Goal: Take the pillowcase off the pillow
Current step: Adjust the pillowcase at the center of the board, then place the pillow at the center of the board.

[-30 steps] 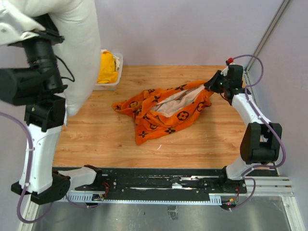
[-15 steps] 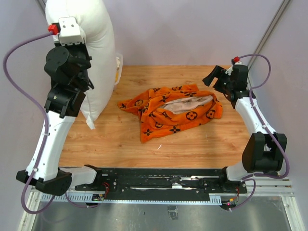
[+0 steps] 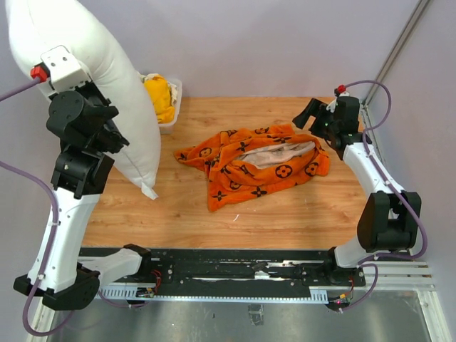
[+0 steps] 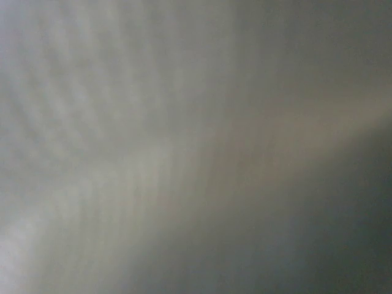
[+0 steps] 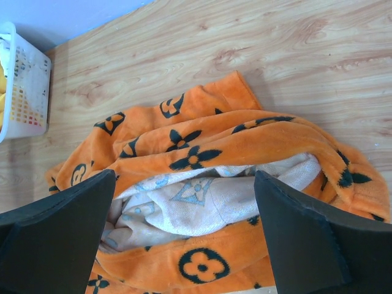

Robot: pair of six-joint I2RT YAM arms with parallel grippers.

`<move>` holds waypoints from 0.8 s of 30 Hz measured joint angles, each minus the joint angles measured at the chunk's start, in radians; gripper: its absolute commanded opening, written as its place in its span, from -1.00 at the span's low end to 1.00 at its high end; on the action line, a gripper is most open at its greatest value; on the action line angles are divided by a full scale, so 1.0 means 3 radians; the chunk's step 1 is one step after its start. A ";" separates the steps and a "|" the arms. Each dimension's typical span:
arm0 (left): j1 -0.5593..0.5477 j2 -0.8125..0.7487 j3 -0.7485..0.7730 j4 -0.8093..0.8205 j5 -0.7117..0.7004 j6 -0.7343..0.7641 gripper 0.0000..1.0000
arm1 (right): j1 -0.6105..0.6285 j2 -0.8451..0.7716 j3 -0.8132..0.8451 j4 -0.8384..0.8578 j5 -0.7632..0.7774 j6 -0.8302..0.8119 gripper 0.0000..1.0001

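The plump white pillow hangs in the air at the far left, clear of the table, carried by my left arm. The left gripper's fingers are hidden against the pillow, and the left wrist view shows only blurred pale fabric. The orange pillowcase with black flower prints lies crumpled mid-table, its mouth showing the pale inside. My right gripper hovers open just above the right end of the pillowcase. Its two black fingers stand wide apart, with nothing between them.
A white basket holding plain yellow cloth stands at the table's back left, partly behind the pillow; it also shows in the right wrist view as a basket. Bare wood table surrounds the pillowcase. A metal post runs up at back right.
My right gripper opened and let go of the pillowcase edge, which sank onto the table. The left arm swung the pillow down and to the left.
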 measured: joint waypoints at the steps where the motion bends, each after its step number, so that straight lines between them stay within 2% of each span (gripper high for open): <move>1: 0.0000 -0.0032 -0.0023 0.0020 -0.0058 -0.0011 -1.00 | 0.0000 0.0000 0.0000 -0.0003 -0.0001 0.0001 0.92; 4: -0.0001 -0.0085 -0.0042 0.0170 -0.0398 0.0001 -0.99 | 0.0001 0.0000 0.0000 -0.0003 -0.0005 0.0001 0.92; 6: -0.0001 -0.0090 -0.0127 0.0547 -0.0715 0.0220 -0.99 | 0.0004 0.0000 0.0000 -0.0004 -0.0006 0.0001 0.93; 9: 0.0000 -0.0025 -0.0399 0.1642 -0.1294 0.1015 -0.99 | 0.0047 0.0000 0.0000 -0.0003 -0.0005 0.0001 0.93; 11: 0.0004 0.0135 -0.0408 0.2296 -0.1640 0.1530 -0.99 | 0.0085 0.0000 0.0000 -0.0004 -0.0006 0.0000 0.94; 13: 0.0006 0.0314 -0.0369 0.2743 -0.1898 0.1933 -0.99 | 0.0098 0.0000 0.0000 -0.0005 -0.0006 0.0000 0.94; 18: 0.0006 0.0467 -0.0380 0.3222 -0.2056 0.2392 -0.99 | 0.0118 0.0000 0.0000 -0.0005 -0.0004 -0.0001 0.94; 24: 0.0006 0.0387 -0.0557 0.3362 -0.2056 0.2253 -0.99 | 0.0134 0.0020 0.0000 -0.0004 -0.0013 -0.0011 0.96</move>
